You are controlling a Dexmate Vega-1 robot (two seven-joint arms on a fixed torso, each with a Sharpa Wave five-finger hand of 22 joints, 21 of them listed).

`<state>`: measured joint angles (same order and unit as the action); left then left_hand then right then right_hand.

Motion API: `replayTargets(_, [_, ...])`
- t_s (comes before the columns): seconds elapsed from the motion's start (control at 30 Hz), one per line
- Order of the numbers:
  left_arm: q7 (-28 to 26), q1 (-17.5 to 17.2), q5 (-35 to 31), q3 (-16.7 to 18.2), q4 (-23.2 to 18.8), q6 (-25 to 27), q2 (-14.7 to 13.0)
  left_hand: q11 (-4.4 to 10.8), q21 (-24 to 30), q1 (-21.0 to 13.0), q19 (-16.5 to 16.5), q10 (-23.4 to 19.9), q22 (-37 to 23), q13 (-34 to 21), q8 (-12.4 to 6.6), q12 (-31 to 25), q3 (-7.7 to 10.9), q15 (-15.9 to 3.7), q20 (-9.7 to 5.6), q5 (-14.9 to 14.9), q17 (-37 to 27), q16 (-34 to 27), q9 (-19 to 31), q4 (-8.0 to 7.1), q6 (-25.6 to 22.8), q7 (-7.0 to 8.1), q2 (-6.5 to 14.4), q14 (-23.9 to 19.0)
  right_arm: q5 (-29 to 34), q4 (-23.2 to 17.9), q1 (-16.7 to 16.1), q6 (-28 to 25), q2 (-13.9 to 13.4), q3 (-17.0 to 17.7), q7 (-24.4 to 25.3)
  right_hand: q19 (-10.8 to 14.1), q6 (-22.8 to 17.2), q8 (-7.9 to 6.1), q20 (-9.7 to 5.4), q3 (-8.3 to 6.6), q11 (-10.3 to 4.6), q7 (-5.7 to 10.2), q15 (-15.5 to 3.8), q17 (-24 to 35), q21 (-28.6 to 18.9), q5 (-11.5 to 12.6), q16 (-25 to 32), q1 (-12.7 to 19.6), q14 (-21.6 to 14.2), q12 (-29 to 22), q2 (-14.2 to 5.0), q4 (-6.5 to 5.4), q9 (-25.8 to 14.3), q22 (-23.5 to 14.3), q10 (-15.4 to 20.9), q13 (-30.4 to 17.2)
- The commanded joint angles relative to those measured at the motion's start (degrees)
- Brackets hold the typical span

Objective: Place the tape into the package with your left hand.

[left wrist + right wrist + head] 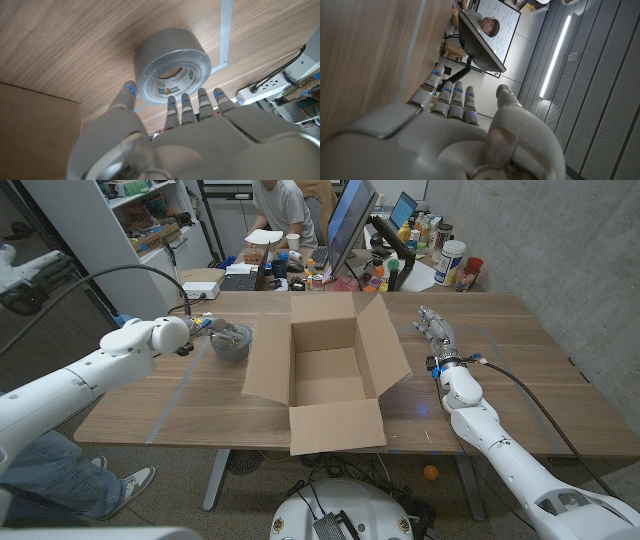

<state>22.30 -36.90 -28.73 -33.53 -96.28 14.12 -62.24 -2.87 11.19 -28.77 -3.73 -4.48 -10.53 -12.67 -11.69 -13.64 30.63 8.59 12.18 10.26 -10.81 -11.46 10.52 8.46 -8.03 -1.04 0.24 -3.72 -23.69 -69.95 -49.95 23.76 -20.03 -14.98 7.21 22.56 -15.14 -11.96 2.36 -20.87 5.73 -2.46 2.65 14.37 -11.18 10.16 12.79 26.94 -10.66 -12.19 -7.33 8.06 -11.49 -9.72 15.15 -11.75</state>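
A grey roll of tape point(231, 341) lies on the wooden table just left of the open cardboard package point(325, 375). My left hand point(203, 331) is right at the roll's left side. In the left wrist view its thumb and fingertips point(185, 102) reach to the near rim of the tape point(172, 62), spread apart, and the roll sits on the table. A brown flap of the package point(35, 125) shows beside the hand point(175, 140). My right hand point(432, 328) is above the table to the right of the package, fingers straight and holding nothing point(450, 130).
The package flaps spread out on all sides, the left flap point(265, 365) close to the tape. Grey marking strips point(225, 35) run on the table. A white power strip point(265, 86), monitors, bottles and a seated person point(285, 210) are behind the far edge.
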Motion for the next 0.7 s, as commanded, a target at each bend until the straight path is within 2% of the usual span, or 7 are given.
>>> replayTargets(0.03, [2.47, 1.53, -2.57, -1.51, -0.79, 1.59, 1.04, 0.15, 0.37, -0.23, 0.35, -0.87, -0.22, -0.14, -0.25, -0.62, -0.23, 0.21, 0.24, -0.18, -0.07, -0.26, 0.33, -0.03, -0.67, -0.08, 0.56, -0.79, -0.84, 3.08, 0.88, 2.39, 0.91, 0.73, -1.59, 0.17, -0.73, -0.05, 0.29, 0.16, -0.28, -0.09, -0.05, 0.03, -0.05, 0.08, -0.02, 0.26, -0.31, 0.22, 0.35, -0.11, -0.01, -0.19, 0.35, 0.03])
replayTargets(0.7, [3.16, -2.45, -1.74, -0.26, -5.98, 6.86, -0.31, -0.11, 0.44, -0.31, 0.47, -1.18, -0.23, -0.18, -0.27, -0.71, -0.47, 0.26, 0.25, -0.16, -0.07, -0.31, 0.34, -0.02, -1.19, -0.10, 0.63, -1.10, -1.69, 4.56, 1.31, 2.87, 1.13, 1.09, -4.02, 0.15, -0.73, 0.01, 0.39, 0.31, -0.32, -0.08, 0.01, -0.09, -0.04, 0.09, 0.01, 0.26, -0.43, 0.25, 0.38, -0.11, -0.01, -0.19, 0.38, 0.02])
